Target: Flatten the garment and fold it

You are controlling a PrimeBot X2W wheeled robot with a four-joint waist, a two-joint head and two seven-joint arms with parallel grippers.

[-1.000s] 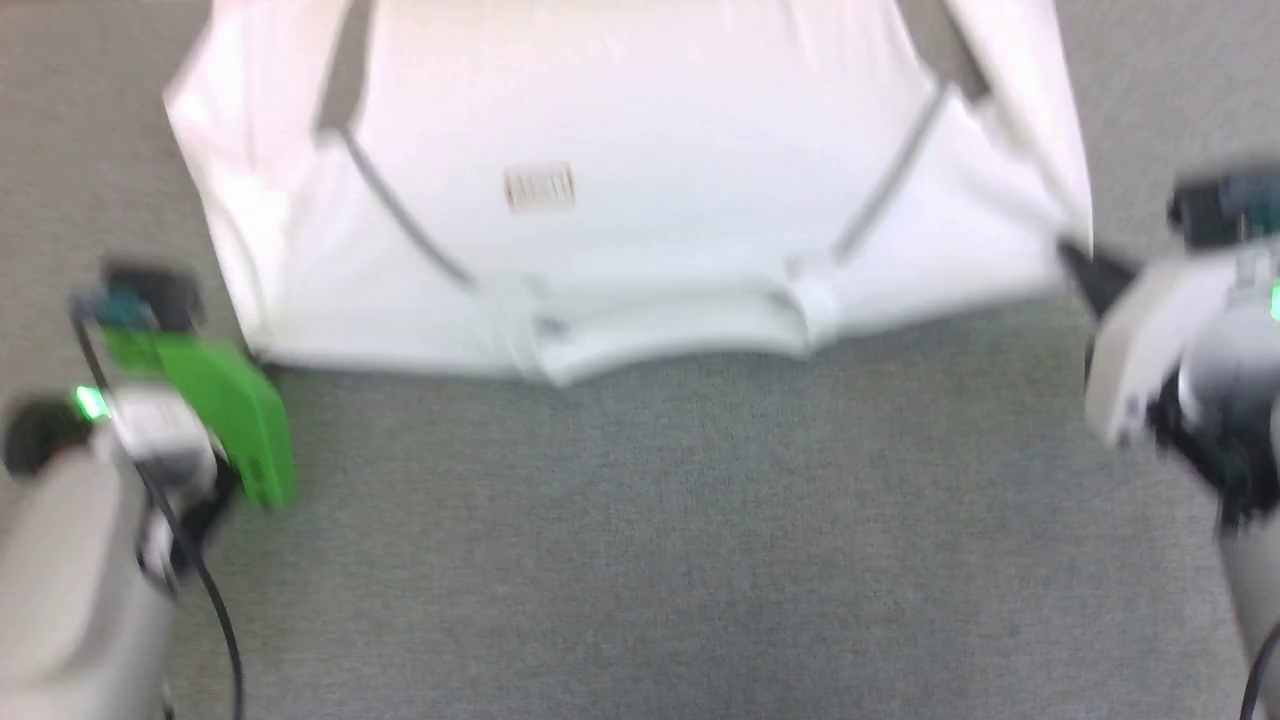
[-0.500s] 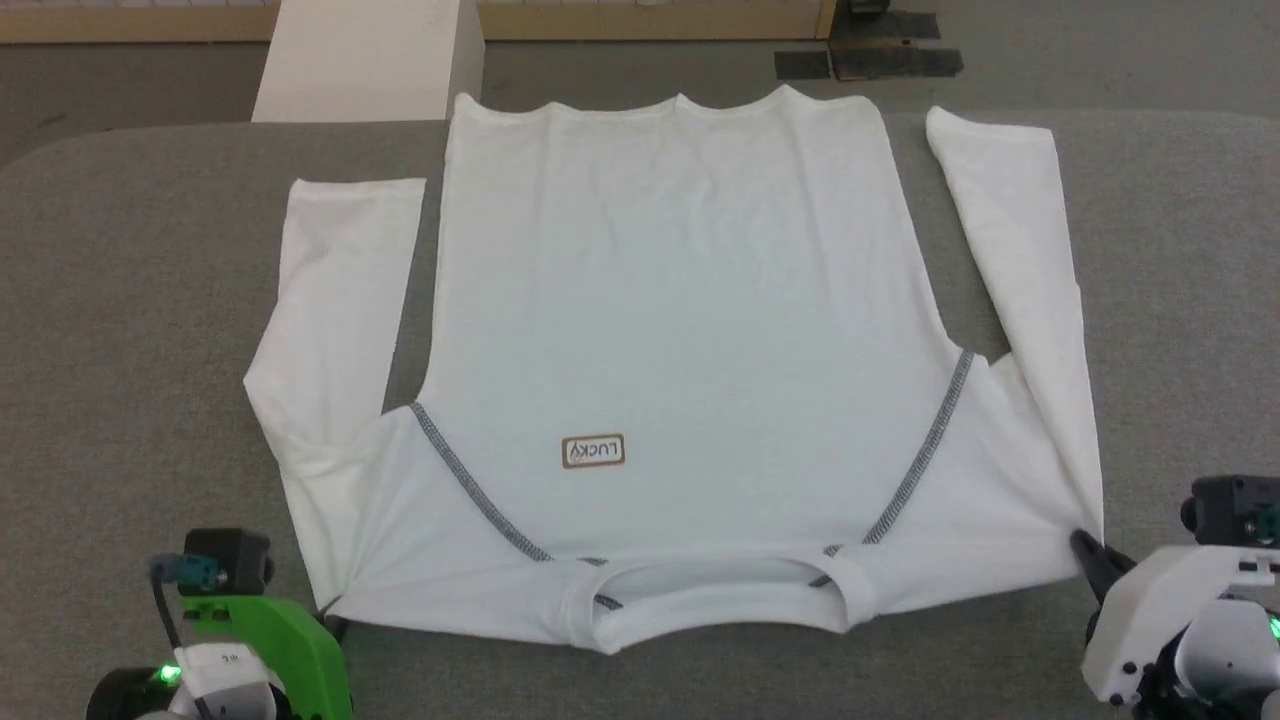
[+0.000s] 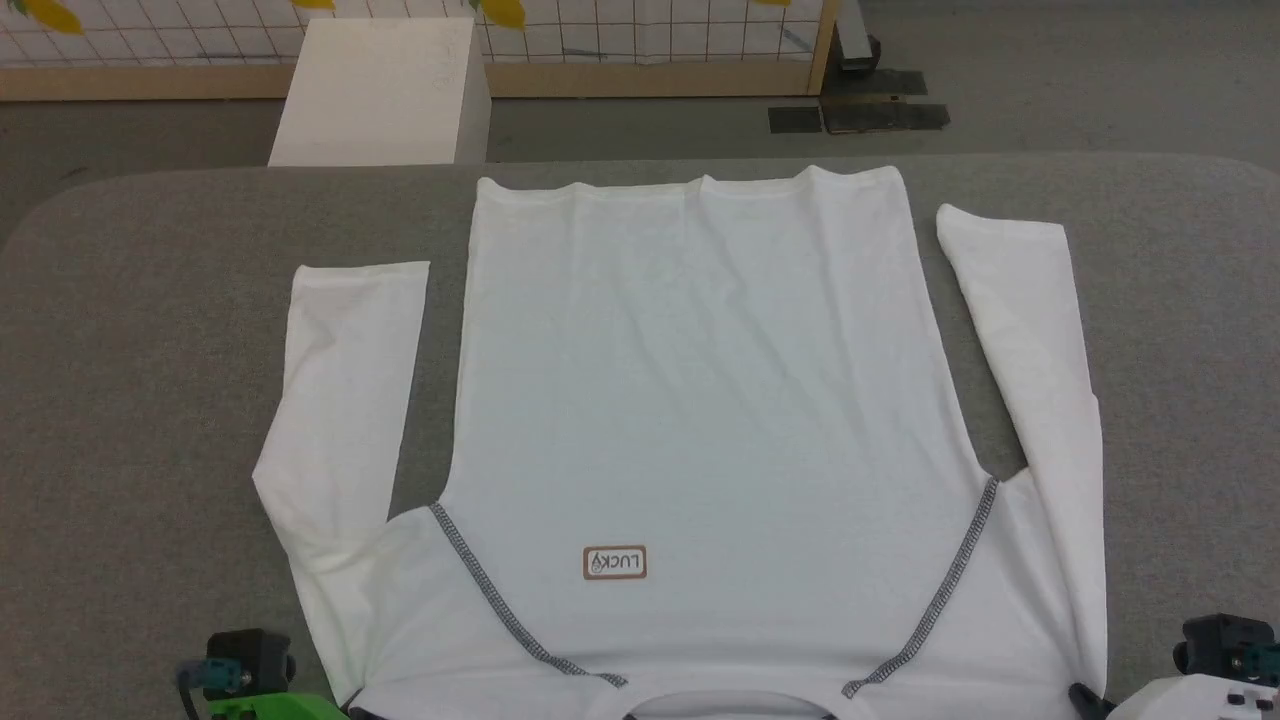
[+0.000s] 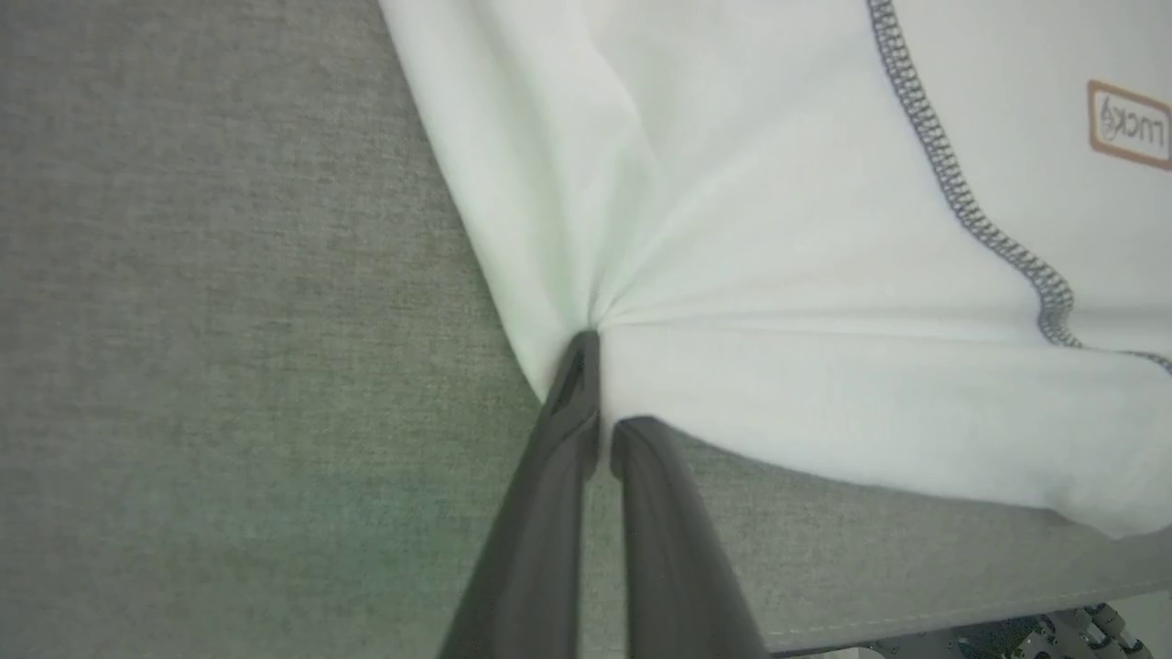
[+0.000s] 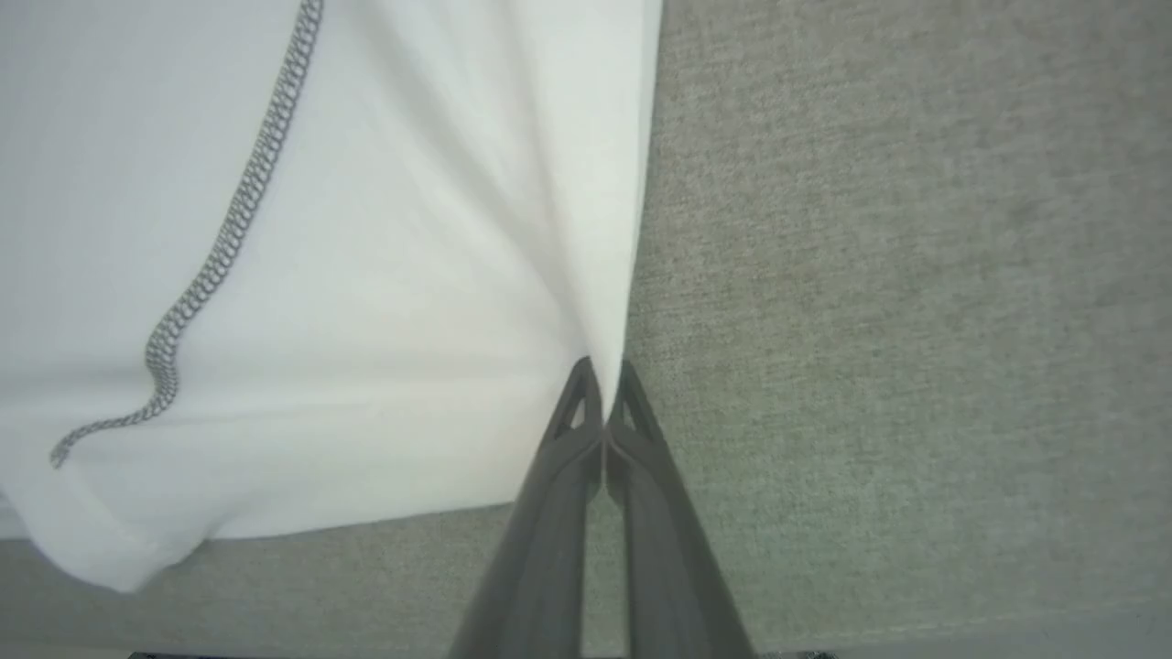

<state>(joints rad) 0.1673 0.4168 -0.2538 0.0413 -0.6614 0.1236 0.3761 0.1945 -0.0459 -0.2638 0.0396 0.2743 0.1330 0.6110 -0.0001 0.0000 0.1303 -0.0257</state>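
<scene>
Garment (image 3: 690, 400) lies spread front-up on the grey fabric-covered table (image 3: 150, 400), collar (image 3: 730, 708) toward me at the bottom edge of the head view and hem (image 3: 690, 185) at the far side. From here it reads as a white top with long sleeves. The left sleeve (image 3: 345, 400) runs away from me beside the body, with a strip of table showing between them; the right sleeve (image 3: 1040, 380) does the same on the other side. Grey zigzag seams (image 3: 490, 590) run from each armpit in toward the collar, and the brown-outlined LUCKY patch (image 3: 615, 563) sits on the chest, upside down to me.

My left gripper (image 4: 604, 394) has its two dark fingers drawn together on the cloth at the near left shoulder corner. In the left wrist view the fabric gathers into creases that fan out from the pinch, and the edge beside it stands slightly off the table.

My right gripper (image 5: 604, 366) is likewise clamped, fingertips meeting on the garment at the near right shoulder corner, right at its outer edge; creases radiate from that point too.

Beyond the table I see a white box (image 3: 380, 90) on the floor and a grid fence (image 3: 650, 40) with a wooden frame behind it.
</scene>
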